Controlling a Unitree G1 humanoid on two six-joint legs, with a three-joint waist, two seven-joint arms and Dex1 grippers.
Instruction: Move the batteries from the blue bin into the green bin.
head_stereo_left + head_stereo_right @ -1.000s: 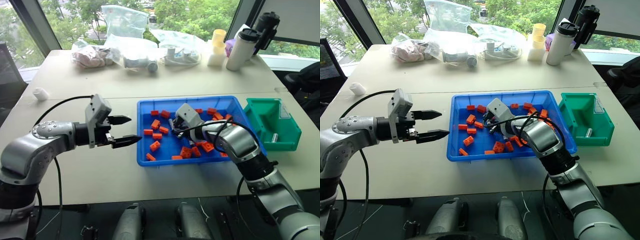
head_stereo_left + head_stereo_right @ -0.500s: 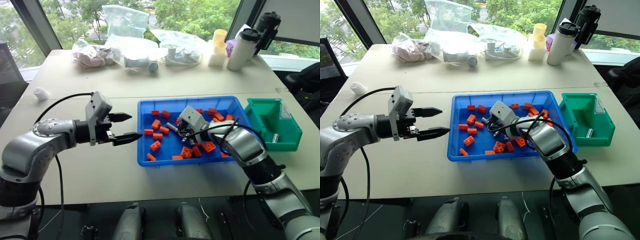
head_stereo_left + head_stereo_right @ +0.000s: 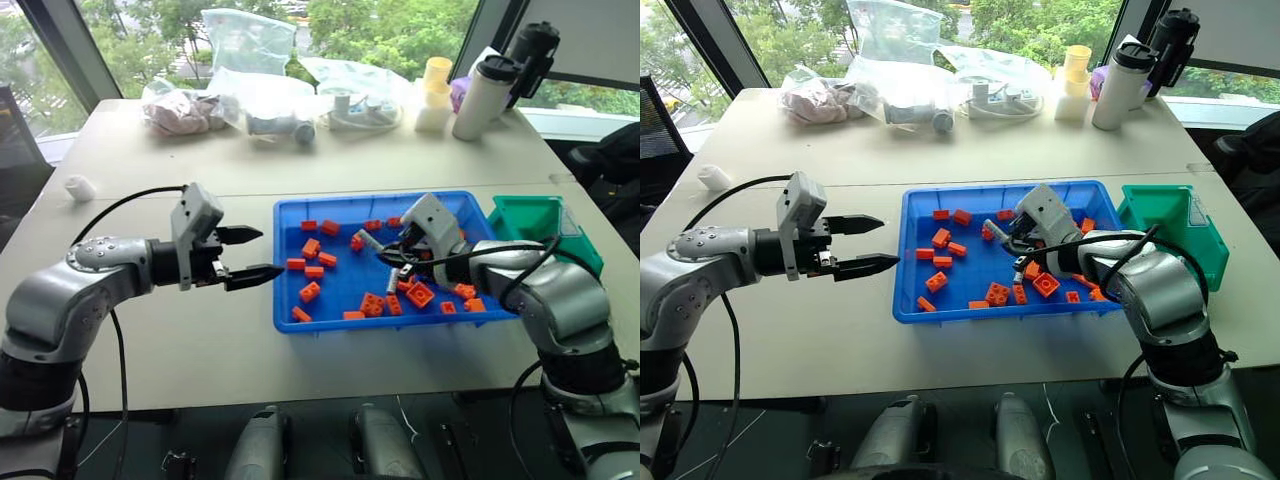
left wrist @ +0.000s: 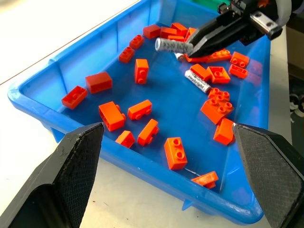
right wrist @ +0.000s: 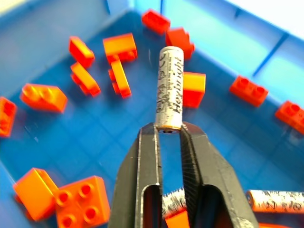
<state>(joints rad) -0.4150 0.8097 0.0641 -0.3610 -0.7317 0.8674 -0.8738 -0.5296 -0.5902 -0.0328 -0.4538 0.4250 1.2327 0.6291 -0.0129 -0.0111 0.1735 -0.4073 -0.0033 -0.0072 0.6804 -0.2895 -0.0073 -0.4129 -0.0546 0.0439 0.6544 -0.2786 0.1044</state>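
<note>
Right gripper (image 5: pixel 168 135) has lifted battery (image 5: pixel 170 95), lettering perhaps "Herbright".

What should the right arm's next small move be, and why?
Probably carry the battery sideways toward the green bin. The right gripper is shut on it at one end, lifted clear above the blue bin, where at least one more battery lies among orange blocks.
</note>
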